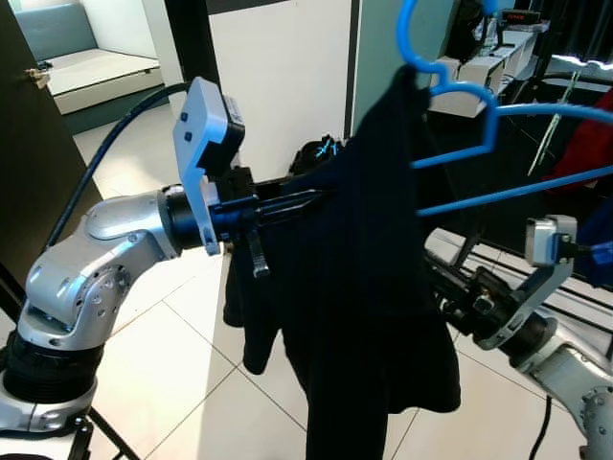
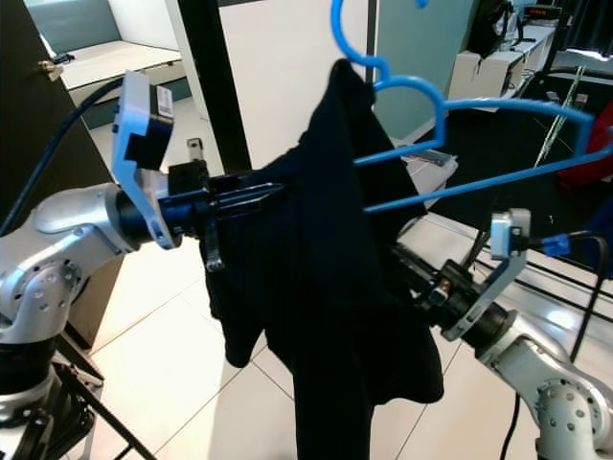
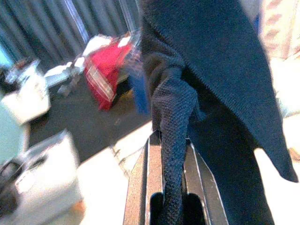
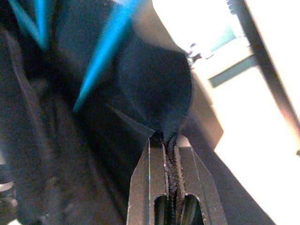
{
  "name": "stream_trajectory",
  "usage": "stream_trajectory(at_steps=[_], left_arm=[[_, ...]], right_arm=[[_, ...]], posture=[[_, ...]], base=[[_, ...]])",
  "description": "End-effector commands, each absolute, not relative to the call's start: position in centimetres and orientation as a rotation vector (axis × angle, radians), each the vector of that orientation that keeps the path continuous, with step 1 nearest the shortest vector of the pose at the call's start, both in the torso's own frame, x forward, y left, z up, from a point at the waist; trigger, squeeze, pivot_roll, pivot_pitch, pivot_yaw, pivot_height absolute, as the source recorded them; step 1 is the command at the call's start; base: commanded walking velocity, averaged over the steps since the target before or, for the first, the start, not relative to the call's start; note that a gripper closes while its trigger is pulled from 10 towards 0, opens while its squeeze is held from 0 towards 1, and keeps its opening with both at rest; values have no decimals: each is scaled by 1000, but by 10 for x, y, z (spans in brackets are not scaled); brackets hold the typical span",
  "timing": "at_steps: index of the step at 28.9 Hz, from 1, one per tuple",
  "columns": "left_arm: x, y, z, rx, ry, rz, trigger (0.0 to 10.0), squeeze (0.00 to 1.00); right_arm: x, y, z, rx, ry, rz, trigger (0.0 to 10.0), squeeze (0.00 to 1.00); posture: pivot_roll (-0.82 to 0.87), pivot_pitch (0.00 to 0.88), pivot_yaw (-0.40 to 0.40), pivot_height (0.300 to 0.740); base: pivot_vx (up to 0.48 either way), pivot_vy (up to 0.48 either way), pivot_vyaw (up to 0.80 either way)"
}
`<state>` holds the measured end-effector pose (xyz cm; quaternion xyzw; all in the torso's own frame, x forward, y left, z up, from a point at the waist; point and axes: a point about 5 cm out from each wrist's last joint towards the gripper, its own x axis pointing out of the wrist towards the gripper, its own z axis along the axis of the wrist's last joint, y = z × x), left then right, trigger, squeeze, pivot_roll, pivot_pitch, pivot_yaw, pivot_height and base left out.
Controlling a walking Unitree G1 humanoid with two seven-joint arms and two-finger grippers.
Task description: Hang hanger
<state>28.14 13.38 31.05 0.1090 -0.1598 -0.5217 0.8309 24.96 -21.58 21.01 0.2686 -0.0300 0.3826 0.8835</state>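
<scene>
Both grippers, left (image 1: 311,199) & right (image 4: 171,154), pinch the black garment (image 1: 374,287) half-on the blue hanger (image 1: 479,144); I'd keep cloth taut, hook upright.

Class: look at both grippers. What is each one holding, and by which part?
Both hold the black garment draped on the blue hanger: the left gripper pinches a bunched fold, the right gripper a fold at its edge.

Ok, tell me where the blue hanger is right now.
The blue hanger is up in the head views, right of centre, half inside the black garment held between the left gripper and right gripper.
</scene>
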Motion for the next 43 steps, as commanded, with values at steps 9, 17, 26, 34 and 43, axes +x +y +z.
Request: stream_trajectory(at_steps=[9,17,26,34,43], left_arm=[[287,176,304,446,-255,-976,0,0],[286,204,307,532,-222,-891,0,0],[272,215,296,734,-95,-931,0,0],[285,201,279,788,-51,-848,78,0],[310,147,268,484,-155,-672,1098,0]], right_arm=[[260,-249,217,551,-125,624,0,0],[264,-264,219,584,-153,553,0,0],[271,-268,218,601,-144,515,0,0],[274,-259,222,587,-141,541,0,0],[278,-215,223,551,-106,661,0,0]], posture=[[-31,0,44,740],[-28,0,35,740],[-28,0,24,740],[-30,0,24,740],[-41,0,30,740]], base=[[0,0,0],[0,0,0],[0,0,0],[0,0,0],[0,0,0]])
